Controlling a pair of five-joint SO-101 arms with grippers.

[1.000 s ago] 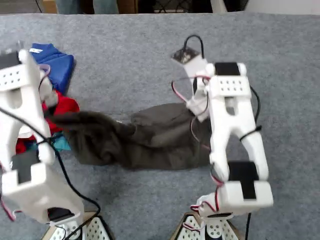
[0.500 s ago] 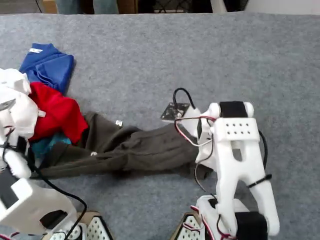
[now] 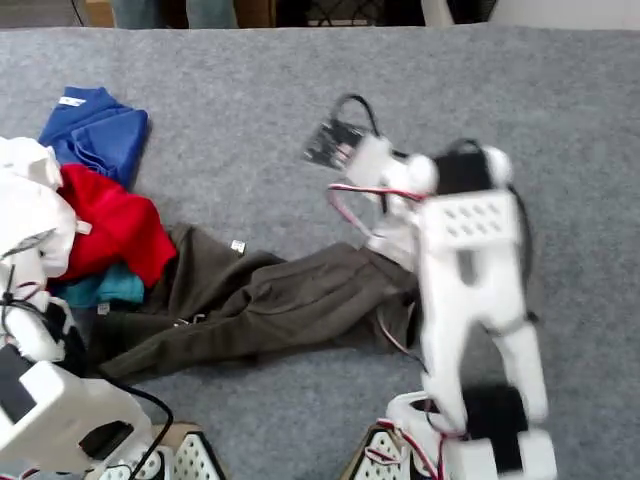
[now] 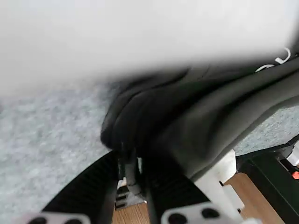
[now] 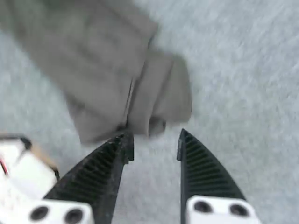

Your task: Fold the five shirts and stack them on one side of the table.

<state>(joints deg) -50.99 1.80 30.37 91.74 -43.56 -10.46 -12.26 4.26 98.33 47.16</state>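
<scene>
A dark olive shirt (image 3: 270, 305) lies stretched out across the middle of the grey table. Its left end is bunched in my left gripper (image 4: 132, 175), which is shut on the fabric (image 4: 196, 121) near the front left corner. My right gripper (image 5: 154, 140) hangs open just above the shirt's right edge (image 5: 103, 70), with nothing between its fingers. The right arm (image 3: 470, 250) stands over that end. At the left, a blue shirt (image 3: 95, 130), a red shirt (image 3: 115, 230) and a teal shirt (image 3: 95, 290) lie piled together.
A white mass (image 3: 30, 200) sits at the left edge beside the red shirt; shirt or arm part, I cannot tell. The left arm's base (image 3: 50, 410) fills the front left corner. Bare grey table (image 3: 560, 120) spreads across the back and right.
The left gripper dragged the dark shirt's left end off the pile toward the front left, stretching it out. The right gripper opened and lifted a little.
</scene>
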